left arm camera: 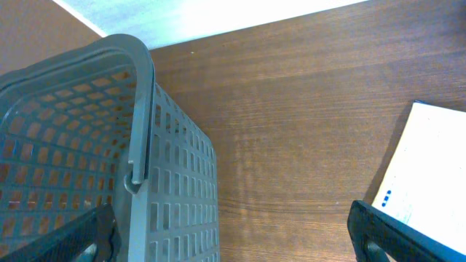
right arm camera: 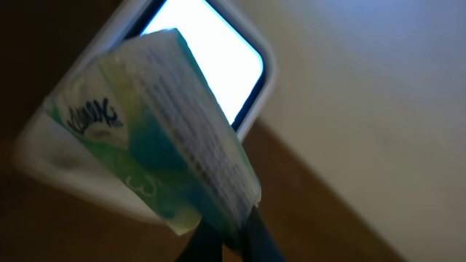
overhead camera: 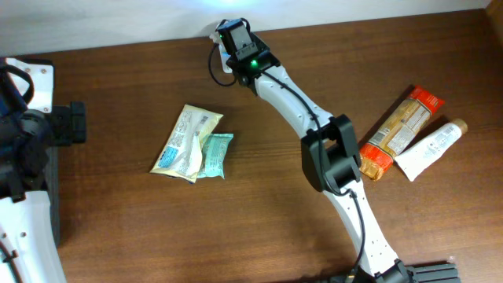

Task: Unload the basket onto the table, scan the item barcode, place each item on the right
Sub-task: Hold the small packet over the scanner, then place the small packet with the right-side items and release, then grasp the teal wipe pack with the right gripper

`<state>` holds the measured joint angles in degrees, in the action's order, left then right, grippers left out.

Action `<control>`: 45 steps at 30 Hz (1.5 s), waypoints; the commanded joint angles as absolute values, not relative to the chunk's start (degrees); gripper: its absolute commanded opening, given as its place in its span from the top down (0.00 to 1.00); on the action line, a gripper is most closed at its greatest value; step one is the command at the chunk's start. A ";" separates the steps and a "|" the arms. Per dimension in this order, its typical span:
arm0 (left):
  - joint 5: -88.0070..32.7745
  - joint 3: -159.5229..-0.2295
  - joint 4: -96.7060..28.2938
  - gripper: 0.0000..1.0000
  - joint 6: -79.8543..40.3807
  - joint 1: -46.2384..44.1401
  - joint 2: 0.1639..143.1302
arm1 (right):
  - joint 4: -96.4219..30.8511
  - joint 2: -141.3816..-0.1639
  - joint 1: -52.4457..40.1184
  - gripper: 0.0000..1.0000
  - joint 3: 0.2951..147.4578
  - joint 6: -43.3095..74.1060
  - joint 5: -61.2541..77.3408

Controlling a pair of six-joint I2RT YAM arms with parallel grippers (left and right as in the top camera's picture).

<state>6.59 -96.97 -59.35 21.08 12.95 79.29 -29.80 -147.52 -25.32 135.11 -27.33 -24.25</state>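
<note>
At the back edge of the desk [overhead camera: 236, 228], the right pincer [right arm camera: 229, 236] is pressed together on a tissue pack [right arm camera: 160, 138], pinching it by its lower edge. The pack is green and white with blue lettering on one end, and it is held tilted in the air, one printed face turned toward the scanner [right arm camera: 211, 58]. The scanner's window glows bright white inside a pale rounded frame, directly behind the pack in the right wrist view. Whether the pack touches the window cannot be told. From overhead the right arm [overhead camera: 330, 157] stretches from the near edge of the desk diagonally up to that back edge, a green light showing near its wrist.

The left pincer [left arm camera: 233, 233] is spread wide and holds nothing (only its two dark fingertips show, at the bottom corners of the left wrist view). It hangs over bare wood next to a grey basket [left arm camera: 167, 189] with a slotted wall and a handle folded along its rim. A white object [left arm camera: 429, 167] lies at the right of that view; what it is cannot be told.

Near the middle of the desk a cream packet [overhead camera: 185, 137] lies with a teal packet [overhead camera: 216, 156] touching its right side. Well apart, at the right, an orange snack bar [overhead camera: 401, 126] lies just beside a white tube [overhead camera: 431, 148].
</note>
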 commanded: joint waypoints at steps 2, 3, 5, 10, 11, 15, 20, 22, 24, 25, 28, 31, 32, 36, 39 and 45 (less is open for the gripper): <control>6.24 -97.54 -59.29 0.01 21.76 13.19 79.11 | -40.03 -133.14 -25.91 0.96 135.94 -13.61 -11.64; 6.24 -97.54 -59.29 0.01 21.76 13.19 79.11 | -43.90 -130.67 -25.85 0.96 135.94 -10.31 -9.17; 6.24 -97.54 -59.27 0.01 21.76 13.19 79.11 | -53.52 -124.97 -25.52 0.96 135.94 -6.55 -3.01; 6.24 -97.54 -59.27 0.01 21.76 13.19 79.11 | -72.07 -118.15 -23.70 0.96 135.94 -6.13 -3.73; 6.24 -97.54 -59.29 0.01 21.76 13.19 79.11 | -75.59 -117.89 -22.70 0.96 135.94 -3.16 -4.78; 6.24 -97.54 -59.29 0.01 21.76 13.19 79.11 | -86.43 -118.67 -14.70 0.96 135.92 9.65 -5.13; 6.24 -97.54 -59.29 0.01 21.76 13.19 79.11 | -92.23 -121.32 -0.27 0.96 135.63 18.35 -5.02; 6.24 -97.54 -59.27 0.01 21.76 13.19 79.11 | -92.42 -122.67 4.25 0.96 134.87 18.98 -4.67; 6.24 -97.54 -59.27 0.01 21.76 13.19 79.11 | -91.92 -124.64 8.29 0.96 133.01 20.27 -4.36; 6.24 -97.54 -59.27 0.01 21.76 13.19 79.11 | -91.48 -126.06 10.37 0.96 131.26 20.25 -3.14; 6.24 -97.54 -59.29 0.01 21.76 13.19 79.11 | -88.77 -129.14 13.63 0.96 125.54 20.25 -1.28; 6.24 -97.54 -59.27 0.01 21.76 13.19 79.11 | -83.29 -131.04 15.40 0.83 118.45 20.23 -1.26; 6.24 -97.54 -59.29 0.01 21.76 13.19 79.11 | -80.62 -131.20 15.88 0.79 116.01 20.21 -1.26; 6.24 -97.54 -59.29 0.01 21.76 13.19 79.11 | -77.32 -131.17 16.53 0.59 114.43 19.92 -0.95; 6.24 -97.54 -59.29 0.01 21.76 13.19 79.11 | -82.13 -131.09 16.38 0.45 121.51 14.13 6.81; 6.24 -97.54 -59.29 0.01 21.76 13.19 79.11 | -94.11 -130.96 10.81 0.43 133.58 3.22 33.56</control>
